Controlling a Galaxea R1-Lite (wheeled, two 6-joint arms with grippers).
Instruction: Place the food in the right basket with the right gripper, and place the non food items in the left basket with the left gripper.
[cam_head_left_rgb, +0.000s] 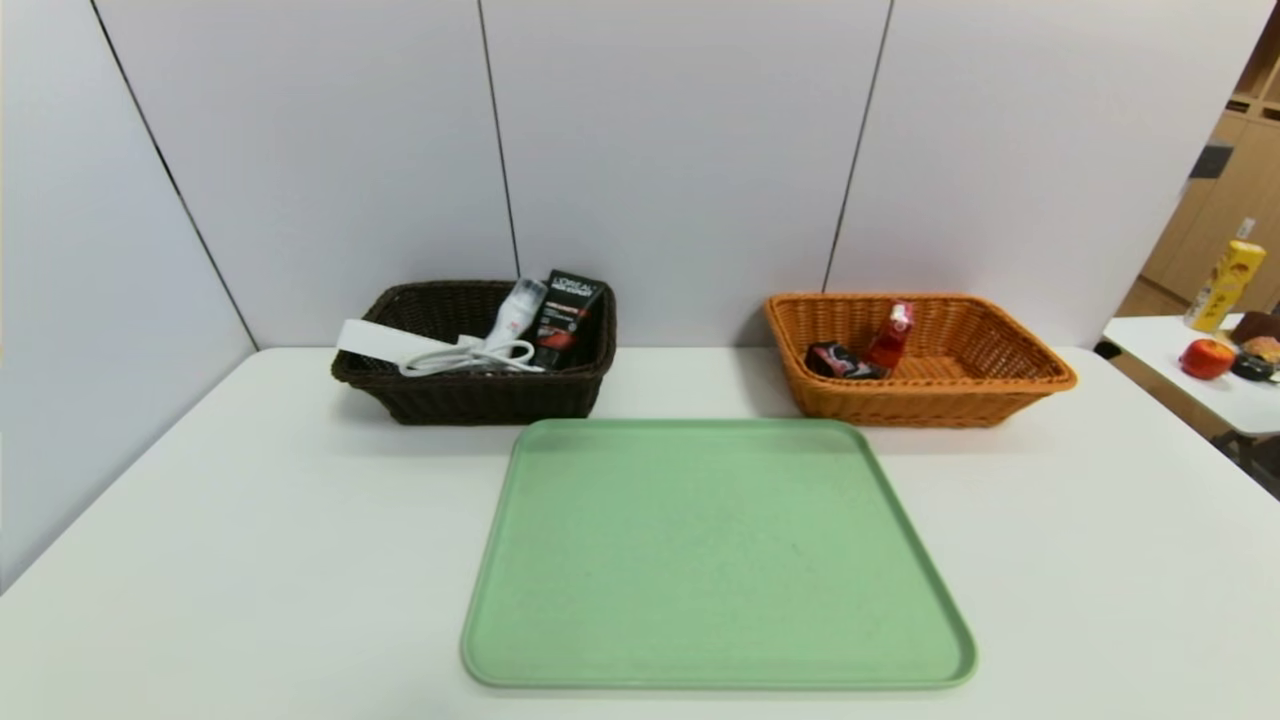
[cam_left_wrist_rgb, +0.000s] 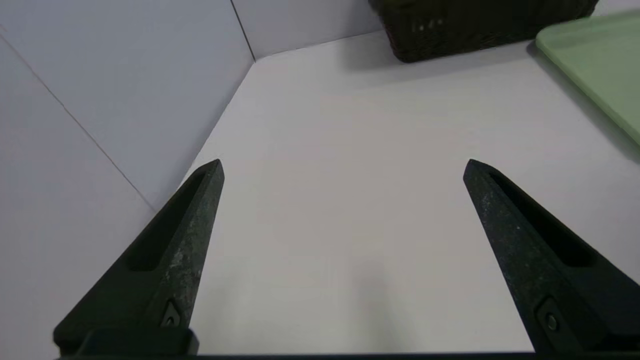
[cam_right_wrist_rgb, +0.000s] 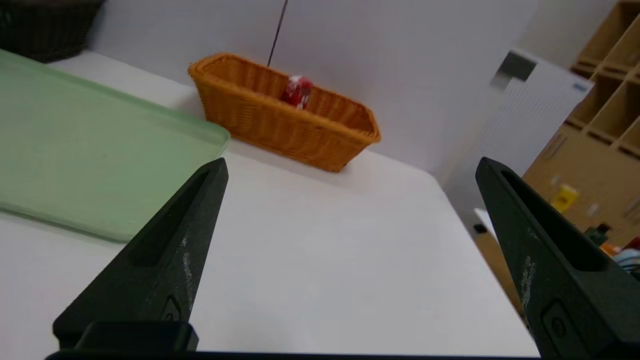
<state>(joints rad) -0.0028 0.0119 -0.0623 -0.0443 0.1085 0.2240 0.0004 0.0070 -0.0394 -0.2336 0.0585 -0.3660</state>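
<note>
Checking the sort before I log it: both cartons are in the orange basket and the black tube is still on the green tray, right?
Not quite. The tube stands in the dark basket, not on the tray, as the head view shows. Both cartons are in the orange basket.

1. My head camera looks forward and down from above the white table (cam_head_left_rgb: 250, 560), taking in the green tray (cam_head_left_rgb: 715, 560) and both baskets against the wall.
2. My left wrist camera sits low over the table's left part, facing the wall corner; the dark basket (cam_left_wrist_rgb: 480, 25) and tray edge (cam_left_wrist_rgb: 595, 60) overlap with the head view.
3. My right wrist camera, also low, faces the orange basket (cam_right_wrist_rgb: 280, 120); the dark corner beyond the tray is probably the other basket.
</note>
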